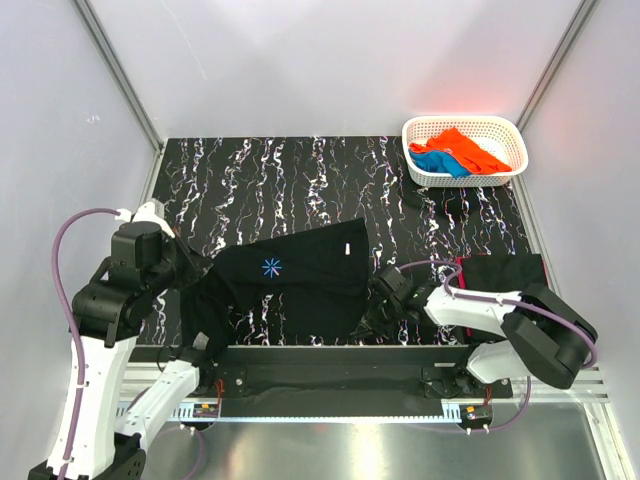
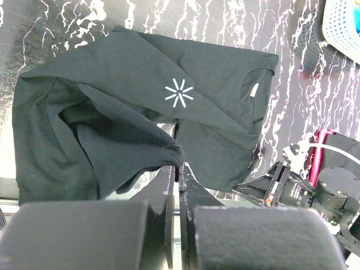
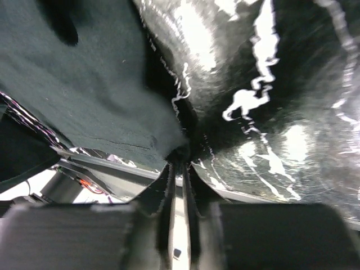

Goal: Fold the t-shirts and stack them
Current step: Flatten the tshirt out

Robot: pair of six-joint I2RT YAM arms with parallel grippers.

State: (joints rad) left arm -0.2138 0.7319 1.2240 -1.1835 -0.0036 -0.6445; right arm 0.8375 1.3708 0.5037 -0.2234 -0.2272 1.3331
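Near the front, left pincer (image 2: 180,169) and right pincer (image 3: 181,160) pinch the black t-shirt (image 1: 300,280); right view blurred, probably hem.

Left arm (image 1: 135,262): white rounded links between chunky black joint housings.
Right arm (image 1: 480,308): 1 white tapered link between black joints, with a bulky black elbow housing.
Left cable (image 1: 57,265): lilac hose, thin and smooth, arching out from the upper joint.
Right cable (image 1: 490,296): the same lilac, lying along the white link.
Left gripper (image 2: 181,166): matte black, with 2 broad blocky housings behind 2 thin flat fingers (image 2: 194,191).
Right gripper (image 3: 181,160): black, with 2 narrow blade-like fingers (image 3: 163,185) in front of dark ridged blocks.
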